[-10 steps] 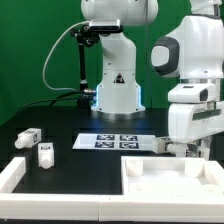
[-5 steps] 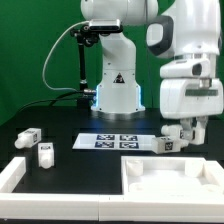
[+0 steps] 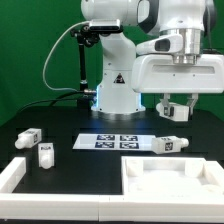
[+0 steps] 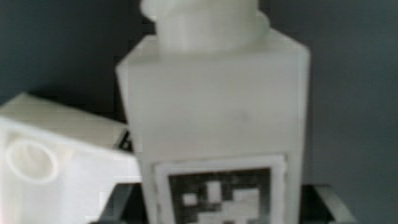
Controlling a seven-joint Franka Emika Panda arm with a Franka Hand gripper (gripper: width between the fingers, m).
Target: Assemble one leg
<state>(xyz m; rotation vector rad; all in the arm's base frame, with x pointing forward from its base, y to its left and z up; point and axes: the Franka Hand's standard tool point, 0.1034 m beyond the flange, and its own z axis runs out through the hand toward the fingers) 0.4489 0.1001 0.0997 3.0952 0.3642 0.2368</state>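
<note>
Risen off table: end effector point(image 3: 175, 108) seemingly clamped on leg point(image 4: 210, 100), leg between its fingers.

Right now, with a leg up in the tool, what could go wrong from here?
1. The leg looks slightly tilted in the tool. If the grip is off-centre, it may slip or meet the tabletop crooked.
2. A second leg lies almost straight below, beside the marker board. A low sweep or a drop could knock it away.
</note>
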